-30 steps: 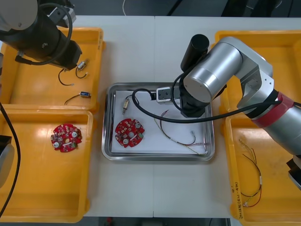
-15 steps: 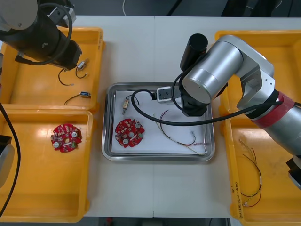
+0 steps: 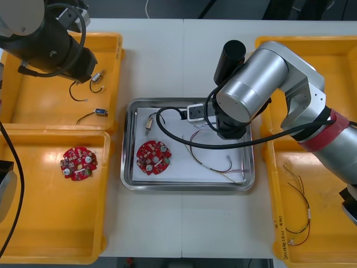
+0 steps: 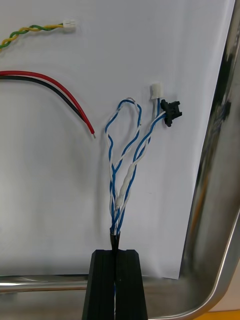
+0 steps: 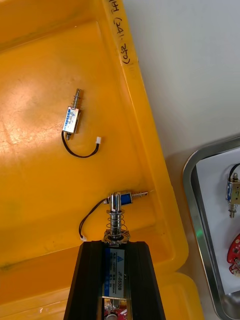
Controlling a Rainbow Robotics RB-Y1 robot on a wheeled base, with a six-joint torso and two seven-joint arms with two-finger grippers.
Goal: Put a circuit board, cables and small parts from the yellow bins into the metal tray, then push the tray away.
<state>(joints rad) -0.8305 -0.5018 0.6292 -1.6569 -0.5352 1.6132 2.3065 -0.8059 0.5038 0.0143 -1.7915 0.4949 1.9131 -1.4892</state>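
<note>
My right gripper [image 4: 118, 252] is low over the white floor of the metal tray [image 3: 129, 167], near its right wall [image 4: 215, 165]. It is shut on the end of a twisted blue and white cable [image 4: 125, 165], which lies ahead of the fingers. A red and black cable [image 4: 50, 85] lies beside it. The tray also holds a red circuit board [image 3: 154, 157] and a small metal part [image 3: 149, 124]. Over the far left yellow bin [image 3: 33, 106], my left gripper [image 5: 116, 245] is shut on a small metal part [image 5: 116, 225] with a spring.
Two more small metal parts [image 5: 71, 120] [image 5: 125, 199] lie in the far left bin. The near left bin holds a second red circuit board [image 3: 78, 163]. Thin cables [image 3: 298, 206] lie in the near right bin. The right arm's body [image 3: 251, 84] hangs over the tray's far right corner.
The right arm has edged slightly toward the tray's far side, and the cables under it have shifted a little. The left arm has not moved.
</note>
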